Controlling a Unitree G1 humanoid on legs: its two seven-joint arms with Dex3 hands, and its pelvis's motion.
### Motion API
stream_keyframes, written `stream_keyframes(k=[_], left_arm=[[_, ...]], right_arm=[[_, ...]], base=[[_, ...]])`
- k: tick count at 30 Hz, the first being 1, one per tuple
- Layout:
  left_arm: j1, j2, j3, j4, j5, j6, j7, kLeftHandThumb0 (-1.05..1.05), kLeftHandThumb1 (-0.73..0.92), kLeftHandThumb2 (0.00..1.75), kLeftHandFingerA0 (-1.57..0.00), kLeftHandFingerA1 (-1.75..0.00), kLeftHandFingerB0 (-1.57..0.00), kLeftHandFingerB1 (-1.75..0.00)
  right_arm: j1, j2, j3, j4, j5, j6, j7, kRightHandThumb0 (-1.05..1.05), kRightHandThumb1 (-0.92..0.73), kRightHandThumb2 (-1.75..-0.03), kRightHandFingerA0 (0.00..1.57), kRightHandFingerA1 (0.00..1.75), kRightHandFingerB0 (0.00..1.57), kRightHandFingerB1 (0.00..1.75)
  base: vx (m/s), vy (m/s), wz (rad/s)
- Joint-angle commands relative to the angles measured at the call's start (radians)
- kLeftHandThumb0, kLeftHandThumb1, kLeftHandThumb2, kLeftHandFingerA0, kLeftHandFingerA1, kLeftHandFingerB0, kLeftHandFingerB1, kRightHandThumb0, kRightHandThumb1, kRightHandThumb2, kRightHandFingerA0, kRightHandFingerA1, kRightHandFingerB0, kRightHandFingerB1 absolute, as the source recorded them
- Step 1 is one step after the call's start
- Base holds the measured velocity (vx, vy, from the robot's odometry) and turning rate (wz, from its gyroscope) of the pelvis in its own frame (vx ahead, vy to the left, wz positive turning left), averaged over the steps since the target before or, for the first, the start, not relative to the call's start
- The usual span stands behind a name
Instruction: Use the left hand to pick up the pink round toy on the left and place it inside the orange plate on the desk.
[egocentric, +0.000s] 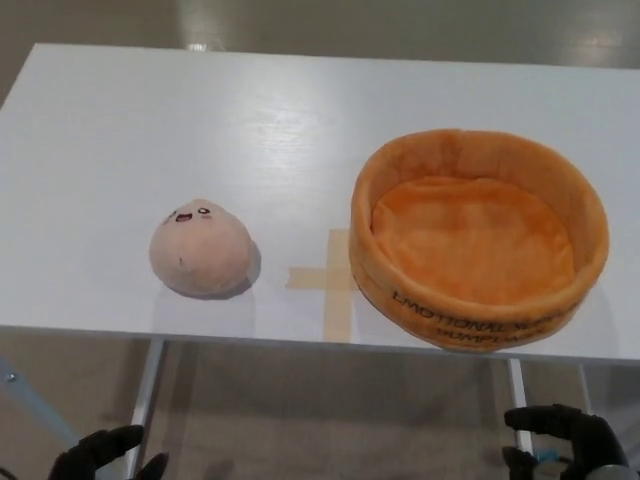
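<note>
A pink round plush toy with a small face rests on the white desk, left of centre. To its right stands the orange plush plate, a round soft dish with high walls and nothing inside. My left hand shows at the bottom left edge, below the desk's front edge, fingers apart and holding nothing. My right hand is at the bottom right, also below the desk, fingers spread and holding nothing. Both hands are well short of the toy and the plate.
A tan tape cross marks the desk between toy and plate. The desk's front edge runs across the lower part of the view, with metal legs and the floor beneath it.
</note>
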Motion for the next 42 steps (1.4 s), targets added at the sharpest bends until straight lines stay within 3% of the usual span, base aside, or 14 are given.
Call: stream_keyframes(k=[1,6,8,16,22,24,27,29,37,42], left_arm=[[0.004,0.012,0.007,0.037,-0.029,-0.06,0.019,-0.17,0.59,0.58,-0.64,-0.47,-0.47,-0.37],[0.01,0.014,-0.01,0.041,-0.017,-0.074,0.033,-0.23,0.6,0.58,-0.65,-0.48,-0.44,-0.35],[0.016,0.015,-0.021,0.04,-0.012,-0.085,0.029,-0.24,0.62,0.58,-0.43,-0.41,-0.39,-0.33],[0.046,0.058,-0.171,0.023,0.072,-0.119,-0.019,-0.32,0.61,0.59,-0.13,-0.32,-0.23,-0.3],[0.104,0.117,-0.238,-0.024,0.08,-0.174,-0.061,-0.28,0.6,0.58,-0.17,-0.33,-0.24,-0.3],[0.159,0.154,-0.239,-0.059,0.067,-0.24,-0.096,-0.32,0.56,0.64,-0.28,-0.38,-0.27,-0.36],[0.213,0.192,-0.254,-0.131,0.07,-0.269,-0.119,-0.33,0.55,0.65,-0.3,-0.38,-0.27,-0.36],[0.293,0.253,-0.26,-0.26,0.044,-0.317,-0.223,-0.33,0.56,0.65,-0.28,-0.39,-0.26,-0.35],[0.479,0.357,-0.299,-0.624,-0.01,-0.356,-0.391,-0.37,0.55,0.64,-0.21,-0.35,-0.2,-0.34],[0.593,0.458,-0.309,-0.938,-0.184,-0.42,-0.558,-0.4,0.53,0.64,-0.21,-0.34,-0.19,-0.34]], right_arm=[[0.006,-0.001,-0.008,0.028,0.01,-0.036,-0.017,-0.14,-0.59,-0.56,0.62,0.93,0.52,0.75],[0.01,0.002,-0.013,0.033,0.014,-0.044,-0.021,-0.1,-0.58,-0.57,0.62,0.93,0.51,0.75],[0.014,0.001,-0.012,0.034,0.012,-0.051,-0.018,-0.12,-0.57,-0.56,0.64,0.96,0.54,0.78],[0.029,0.006,-0.007,0.038,0.008,-0.053,-0.024,-0.12,-0.58,-0.56,0.64,0.97,0.54,0.78],[0.047,0.015,-0.016,0.038,0.018,-0.067,-0.014,-0.13,-0.59,-0.55,0.63,0.98,0.52,0.79],[0.049,0.013,-0.011,0.04,0.01,-0.058,-0.023,-0.12,-0.58,-0.56,0.61,0.92,0.51,0.75],[0.046,0.009,-0.013,0.042,0.01,-0.052,-0.025,-0.11,-0.58,-0.56,0.62,0.92,0.52,0.75],[0.039,0.006,-0.023,0.041,0.02,-0.057,-0.018,-0.08,-0.58,-0.56,0.62,0.96,0.52,0.77],[0.037,0.001,-0.023,0.039,0.016,-0.061,-0.017,-0.1,-0.58,-0.56,0.64,0.98,0.54,0.79],[0.032,0.004,-0.022,0.041,0.015,-0.057,-0.019,-0.08,-0.57,-0.57,0.63,0.95,0.52,0.77]], base=[[0.0,0.0,0.0],[0.0,0.0,0.0],[0.0,0.0,0.0],[0.0,0.0,0.0],[0.0,0.0,0.0],[0.0,0.0,0.0],[0.0,0.0,0.0],[0.0,0.0,0.0],[0.0,0.0,0.0],[0.0,0.0,0.0]])
